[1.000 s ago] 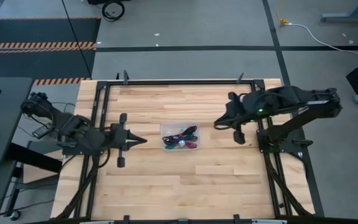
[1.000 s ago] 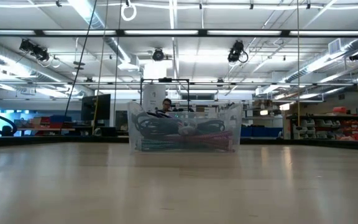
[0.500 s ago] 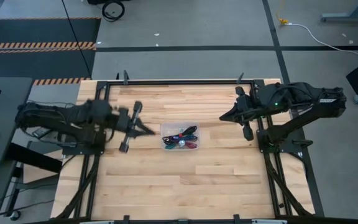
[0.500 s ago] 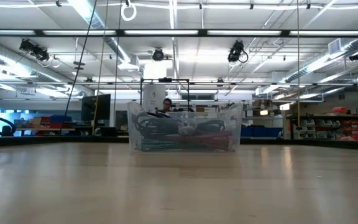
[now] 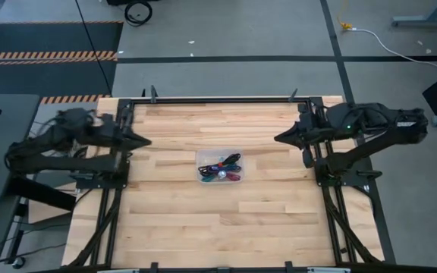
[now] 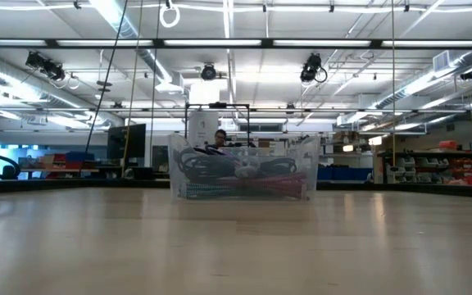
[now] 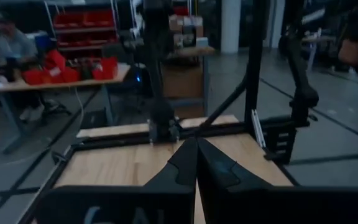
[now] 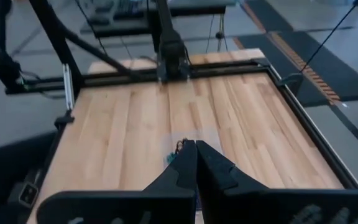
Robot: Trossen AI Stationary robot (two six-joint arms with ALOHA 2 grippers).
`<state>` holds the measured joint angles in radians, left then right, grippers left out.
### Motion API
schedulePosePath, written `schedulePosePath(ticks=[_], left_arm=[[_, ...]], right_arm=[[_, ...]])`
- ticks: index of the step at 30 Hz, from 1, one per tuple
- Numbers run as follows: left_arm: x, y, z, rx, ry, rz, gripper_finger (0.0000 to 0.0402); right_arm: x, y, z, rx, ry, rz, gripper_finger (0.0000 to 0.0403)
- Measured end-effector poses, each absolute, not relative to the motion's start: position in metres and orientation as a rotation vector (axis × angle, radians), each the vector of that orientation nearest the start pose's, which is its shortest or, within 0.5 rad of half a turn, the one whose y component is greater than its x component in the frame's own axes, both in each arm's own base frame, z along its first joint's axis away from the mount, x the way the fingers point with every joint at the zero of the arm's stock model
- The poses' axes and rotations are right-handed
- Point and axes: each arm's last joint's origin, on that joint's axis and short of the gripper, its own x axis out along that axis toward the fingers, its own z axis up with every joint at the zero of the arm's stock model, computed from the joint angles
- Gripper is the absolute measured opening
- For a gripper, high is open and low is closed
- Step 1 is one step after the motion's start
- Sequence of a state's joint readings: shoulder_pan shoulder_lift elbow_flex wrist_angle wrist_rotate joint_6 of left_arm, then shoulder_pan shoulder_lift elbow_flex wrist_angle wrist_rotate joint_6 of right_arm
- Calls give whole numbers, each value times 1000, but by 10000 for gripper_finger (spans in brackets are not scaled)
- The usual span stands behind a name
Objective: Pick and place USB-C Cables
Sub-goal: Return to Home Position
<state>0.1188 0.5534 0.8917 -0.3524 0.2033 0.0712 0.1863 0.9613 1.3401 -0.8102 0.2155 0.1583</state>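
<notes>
Several USB-C cables (image 5: 221,168), coiled and in purple, teal, red and black, lie in a small clear bin (image 5: 219,155) at the table's middle. The low view shows the bin (image 6: 242,168) standing on the wood with the cables inside. My left gripper (image 5: 147,141) is shut and held above the table's far left part, pointing at the right edge. My right gripper (image 5: 278,139) is shut and held above the far right part, pointing left and slightly down. In the right wrist view the bin (image 8: 185,138) lies just beyond my shut fingertips (image 8: 195,148). Neither gripper holds anything.
A black metal frame (image 5: 218,99) runs along the table's far edge and down both sides past the arm mounts. Bare wood (image 5: 218,220) surrounds the bin. A person (image 7: 14,46) sits at a bench in the room beyond the table.
My left gripper has swung away from the bin, up the table toward its far left corner, and drawn back over the left edge, staying shut. My right gripper has drawn back a little toward the right and far edges, also shut. The bin and cables have not moved.
</notes>
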Motion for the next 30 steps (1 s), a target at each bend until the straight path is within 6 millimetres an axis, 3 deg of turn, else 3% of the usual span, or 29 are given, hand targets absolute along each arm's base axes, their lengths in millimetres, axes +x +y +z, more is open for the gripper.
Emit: schedulePosePath(ticks=[3,5,11,15,24,30], left_arm=[[83,4,377,65,-37,-79,9],[79,3,364,57,-68,-80,9],[83,4,318,23,-189,-81,9],[89,5,288,-21,-140,-52,9],[97,7,250,-92,-213,-50,9],[99,8,236,-117,-182,-13,9]], right_arm=[[157,23,412,86,361,-59,4],[157,23,398,93,331,-56,4],[152,20,364,142,274,-64,4],[151,20,343,186,285,-55,4],[160,21,292,221,264,-53,4],[162,22,276,247,266,-54,4]])
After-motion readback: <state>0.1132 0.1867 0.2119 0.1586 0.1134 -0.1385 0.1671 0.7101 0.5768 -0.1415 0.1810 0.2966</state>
